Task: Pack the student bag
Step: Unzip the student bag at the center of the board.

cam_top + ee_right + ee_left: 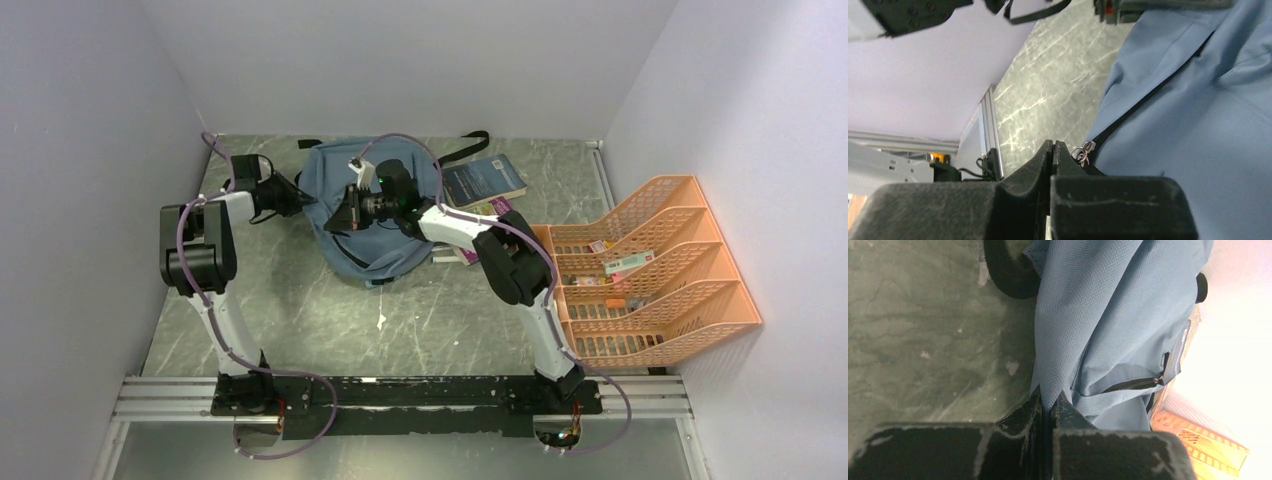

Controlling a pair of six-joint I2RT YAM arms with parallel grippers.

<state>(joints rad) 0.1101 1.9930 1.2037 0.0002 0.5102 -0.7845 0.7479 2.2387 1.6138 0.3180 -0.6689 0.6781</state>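
Note:
The student bag is a grey-blue backpack lying at the back middle of the table. My left gripper is at its left edge. In the left wrist view this gripper is shut on a pinched fold of the bag's fabric. My right gripper reaches over the bag's top from the right. In the right wrist view its jaws are pressed together next to a black zipper line, and the metal zipper pull is held between them.
A blue book and a purple book lie right of the bag. An orange mesh tray rack with small items stands at the right wall. A black strap curls off the bag's far side. Walls close in on three sides.

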